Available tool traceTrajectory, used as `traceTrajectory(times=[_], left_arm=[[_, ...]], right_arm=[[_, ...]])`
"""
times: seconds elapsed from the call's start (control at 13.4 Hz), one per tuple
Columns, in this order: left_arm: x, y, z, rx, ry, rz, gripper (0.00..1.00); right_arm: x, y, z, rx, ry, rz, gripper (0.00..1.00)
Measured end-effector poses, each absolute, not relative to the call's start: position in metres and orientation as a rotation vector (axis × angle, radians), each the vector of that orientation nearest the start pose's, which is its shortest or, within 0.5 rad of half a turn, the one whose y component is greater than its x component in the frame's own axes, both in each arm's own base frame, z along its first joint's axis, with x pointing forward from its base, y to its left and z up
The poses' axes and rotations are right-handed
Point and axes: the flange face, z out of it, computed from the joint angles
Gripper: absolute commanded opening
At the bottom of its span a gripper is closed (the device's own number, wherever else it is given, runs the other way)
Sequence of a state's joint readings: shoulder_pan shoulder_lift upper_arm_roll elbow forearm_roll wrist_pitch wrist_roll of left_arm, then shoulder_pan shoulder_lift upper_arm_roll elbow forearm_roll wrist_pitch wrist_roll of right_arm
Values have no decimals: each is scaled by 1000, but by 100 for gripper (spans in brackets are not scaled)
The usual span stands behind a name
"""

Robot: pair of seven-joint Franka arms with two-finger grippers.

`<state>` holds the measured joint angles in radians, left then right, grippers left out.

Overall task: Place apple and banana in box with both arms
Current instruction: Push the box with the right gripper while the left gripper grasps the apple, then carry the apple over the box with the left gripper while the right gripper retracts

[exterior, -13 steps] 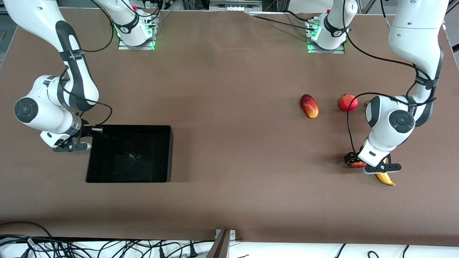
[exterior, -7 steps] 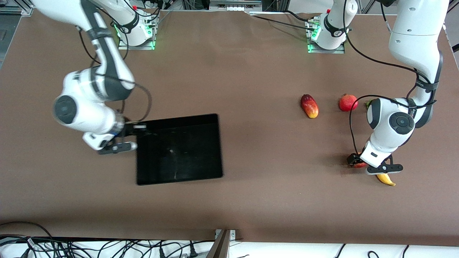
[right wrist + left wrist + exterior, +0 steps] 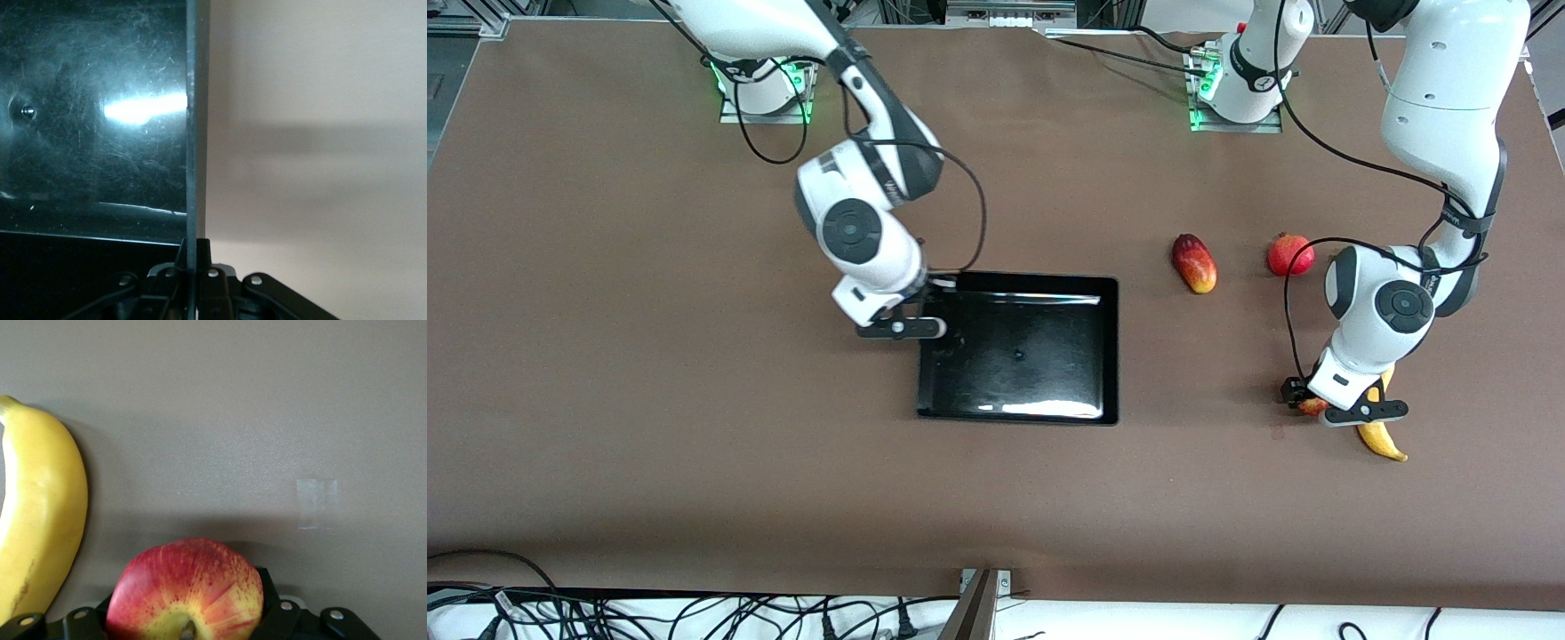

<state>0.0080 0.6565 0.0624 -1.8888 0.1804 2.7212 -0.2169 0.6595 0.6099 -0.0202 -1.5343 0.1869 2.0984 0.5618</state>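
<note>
The apple (image 3: 185, 590) sits clamped between the jaws of the left gripper (image 3: 1325, 411), low over the tabletop (image 3: 694, 498) at the left arm's end. The wrist view shows its stem end facing the camera and the black fingers (image 3: 270, 597) pressed to both of its sides. The banana (image 3: 1380, 433) lies on the tabletop just beside that gripper, not held, its tip sticking out from under the wrist in the front view.

The box (image 3: 1108, 348) is empty and is being carried over mid-table by the right gripper, well apart from the left gripper and both fruits. The right gripper (image 3: 938, 329) is pinched narrow on the box's wall at the edge toward the right arm's end; the right wrist view shows the thin wall (image 3: 195, 133) running straight up from between its closed fingers.

Two other red fruits, an oval one (image 3: 1194, 263) and a round one (image 3: 1290, 254), lie between the box and the left arm, untouched.

As I judge it, nothing is yet in the box. The apple is gripped but must still be carried over and released; the banana must then be picked up and placed too.
</note>
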Motion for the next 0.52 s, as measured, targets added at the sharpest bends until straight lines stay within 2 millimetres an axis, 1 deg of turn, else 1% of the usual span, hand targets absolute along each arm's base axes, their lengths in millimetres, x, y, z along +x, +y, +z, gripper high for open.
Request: traceTrajectory(times=[0.15,0.22,0.3,0.37,0.45,0.52], left_arm=[[648,32,181,-3013,-189,-278,0],[648,25,193,-3011,-215,-255,0],[648,13,211,-3009,-257,-215,0],[648,-6,236,-3011,-330,-165,0],[646,-29,264,-3026,-399,-125,0],[643,-55,291,-3047,-461,-84,0]], right_arm=[[538,469,276,-3020,43,116,0],[529,485,268,-3012,45,94,0],[521,497,261,-3010,38,86,0],[514,506,258,-3010,31,83,0],[509,512,256,-3010,27,83,5],[505,515,255,-3009,24,81,43]])
